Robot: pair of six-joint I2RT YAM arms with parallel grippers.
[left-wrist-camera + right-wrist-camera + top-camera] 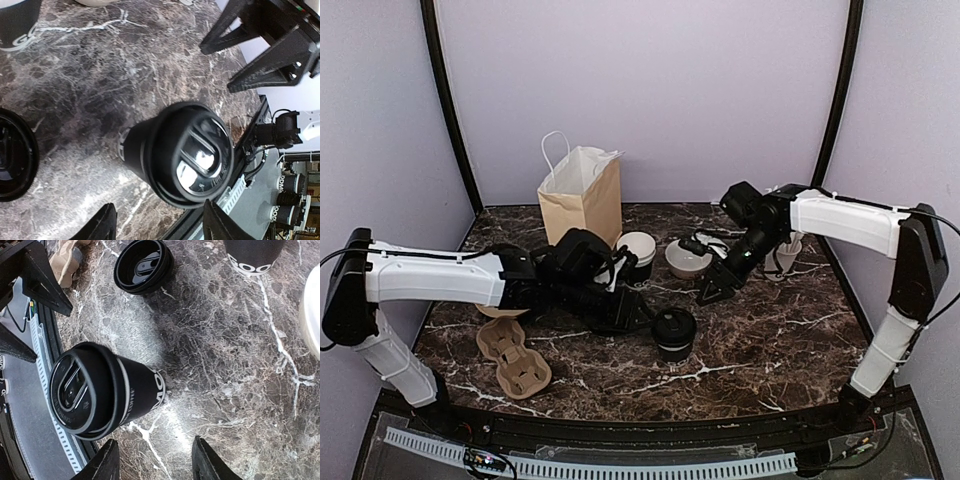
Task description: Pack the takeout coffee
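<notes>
While one lidded coffee cup (673,333) stands on the table (770,340) ahead of my left gripper (162,225), spread wide and empty, as is my right gripper (157,460), I judge packing barely begun; second cup (636,255) unlidded, spare lid (142,265) loose; neither sits in carrier (513,358) or bag (580,195).

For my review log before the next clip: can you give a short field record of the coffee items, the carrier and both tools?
lidded cup: black, dome lid on, upright on the marble table
open cup: no lid, just right of the paper bag
loose lid: lying on the table
cardboard carrier: visible slots hold no cup
left tool: open, lidded cup just beyond its tips
right tool: open, holding nothing
</notes>
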